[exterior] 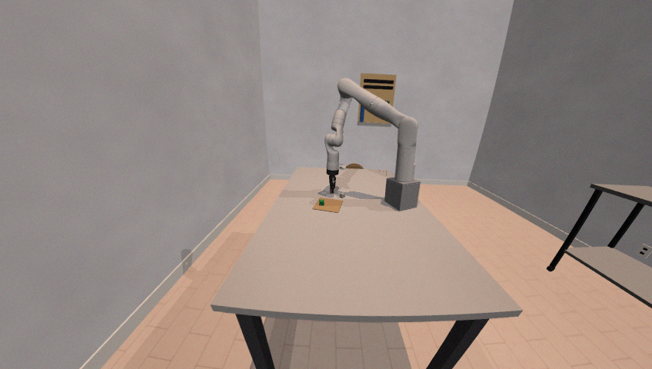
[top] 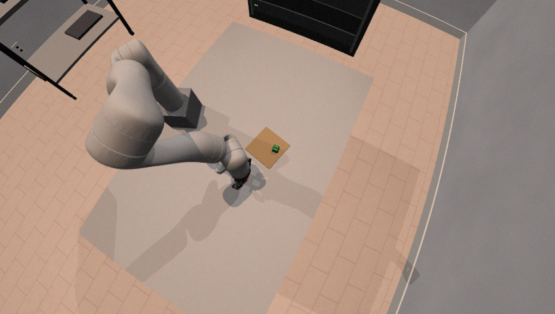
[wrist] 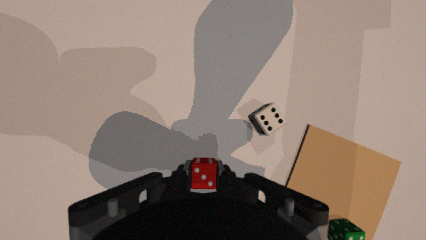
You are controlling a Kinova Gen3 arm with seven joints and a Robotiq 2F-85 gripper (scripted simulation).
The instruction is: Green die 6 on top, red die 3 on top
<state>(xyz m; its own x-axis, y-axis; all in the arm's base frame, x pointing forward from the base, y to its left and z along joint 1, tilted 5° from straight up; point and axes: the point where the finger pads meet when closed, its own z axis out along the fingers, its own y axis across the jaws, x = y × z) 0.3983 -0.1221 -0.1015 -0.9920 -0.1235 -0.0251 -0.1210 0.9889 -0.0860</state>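
Note:
My gripper (top: 243, 178) (exterior: 332, 191) (wrist: 203, 168) points down beside the mat, low over the table, shut on the red die (wrist: 203, 172). The red die's large face toward the wrist camera shows 3. Any gap under it cannot be told. The green die (top: 275, 148) (exterior: 321, 201) (wrist: 345, 229) lies on the brown mat (top: 258, 146) (exterior: 334, 208) (wrist: 325, 160); its upper face seems to show 6 in the top view, and the wrist view cuts it off. The white die (exterior: 342, 194) (wrist: 273, 119) lies on the table off the mat, 6 on top. The mat looks flat.
The grey table (top: 296, 85) (exterior: 357, 256) bears the mat and the arm's base (top: 190, 108) (exterior: 402, 194). The white die is close to the gripper, on the base's side. Arm shadows cross the table. A dark cabinet (top: 311, 27) and a shelf (top: 58, 58) stand beyond the table.

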